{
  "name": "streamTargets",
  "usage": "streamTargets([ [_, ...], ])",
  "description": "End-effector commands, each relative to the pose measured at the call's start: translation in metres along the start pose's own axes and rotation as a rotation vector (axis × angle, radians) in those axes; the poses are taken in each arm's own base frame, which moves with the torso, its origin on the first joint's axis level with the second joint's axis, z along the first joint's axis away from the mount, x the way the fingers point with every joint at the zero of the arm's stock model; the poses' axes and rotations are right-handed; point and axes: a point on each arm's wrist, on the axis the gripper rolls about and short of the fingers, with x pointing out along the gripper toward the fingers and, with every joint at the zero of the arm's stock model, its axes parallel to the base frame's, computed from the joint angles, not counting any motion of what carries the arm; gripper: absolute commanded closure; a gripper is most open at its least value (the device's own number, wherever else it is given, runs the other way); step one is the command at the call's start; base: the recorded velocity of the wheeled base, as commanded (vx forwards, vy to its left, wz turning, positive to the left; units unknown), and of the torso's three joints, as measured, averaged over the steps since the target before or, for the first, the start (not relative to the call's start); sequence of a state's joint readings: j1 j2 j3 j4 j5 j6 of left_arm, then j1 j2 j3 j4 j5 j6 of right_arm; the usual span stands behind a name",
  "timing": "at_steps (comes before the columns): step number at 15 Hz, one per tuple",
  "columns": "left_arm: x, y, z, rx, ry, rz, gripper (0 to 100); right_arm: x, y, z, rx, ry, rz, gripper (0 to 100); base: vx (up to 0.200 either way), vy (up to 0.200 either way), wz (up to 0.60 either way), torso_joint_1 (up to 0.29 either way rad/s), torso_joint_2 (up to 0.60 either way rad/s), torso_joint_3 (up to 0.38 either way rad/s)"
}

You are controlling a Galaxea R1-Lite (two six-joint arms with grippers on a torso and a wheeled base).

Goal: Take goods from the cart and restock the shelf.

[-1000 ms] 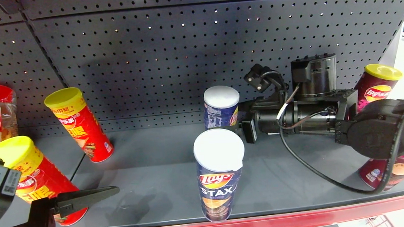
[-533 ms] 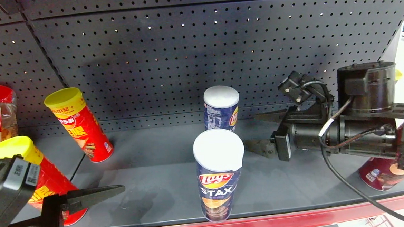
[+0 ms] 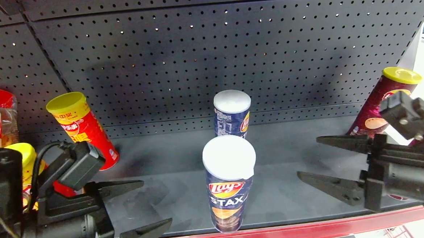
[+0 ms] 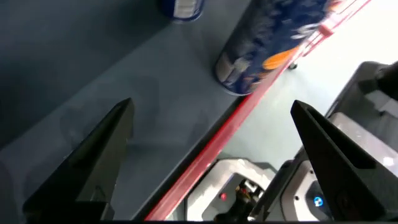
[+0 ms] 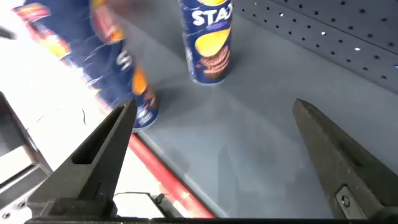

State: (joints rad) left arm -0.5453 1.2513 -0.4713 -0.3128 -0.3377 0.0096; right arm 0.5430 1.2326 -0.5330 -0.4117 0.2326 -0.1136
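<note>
Left pincer [image 3: 156,201] and right pincer [image 3: 308,156] spread, empty — head view takes in the red can [image 3: 84,133].

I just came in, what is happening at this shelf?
A robot is restocking the shelf with chip cans. The front blue can stands at the shelf's edge, the back blue can behind it. The left end effector and the right end effector are open and empty, one on each side of the front blue can. A red can stands at the left, a maroon can at the right.
</note>
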Motion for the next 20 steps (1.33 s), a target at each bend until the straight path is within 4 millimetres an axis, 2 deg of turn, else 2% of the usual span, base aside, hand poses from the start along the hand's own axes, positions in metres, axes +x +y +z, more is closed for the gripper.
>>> streamTargets([
  [1, 0.024, 0.009, -0.002, -0.026, 0.075, 0.006, 0, -0.044, 0.011, -0.006, -0.026, -0.102, -0.014, 0, 0.000, 0.000, 0.00, 0.000, 0.00, 0.000],
  [3, 0.037, 0.014, -0.002, -0.028, 0.114, 0.004, 0, -0.066, 0.016, -0.006, -0.042, -0.175, -0.035, 0, 0.000, 0.000, 0.00, 0.000, 0.00, 0.000],
  [8, 0.062, 0.023, -0.009, 0.004, 0.192, -0.003, 0, -0.092, 0.011, -0.004, -0.040, -0.256, -0.191, 0, 0.000, 0.000, 0.00, 0.000, 0.00, 0.000],
  [15, 0.093, 0.033, -0.005, 0.030, 0.229, -0.014, 0, -0.102, 0.006, 0.000, -0.013, -0.297, -0.284, 0, 0.000, 0.000, 0.00, 0.000, 0.00, 0.000],
  [20, 0.101, 0.035, -0.001, 0.032, 0.226, -0.015, 0, -0.102, 0.006, 0.001, -0.009, -0.299, -0.283, 0, 0.000, 0.000, 0.00, 0.000, 0.00, 0.000],
])
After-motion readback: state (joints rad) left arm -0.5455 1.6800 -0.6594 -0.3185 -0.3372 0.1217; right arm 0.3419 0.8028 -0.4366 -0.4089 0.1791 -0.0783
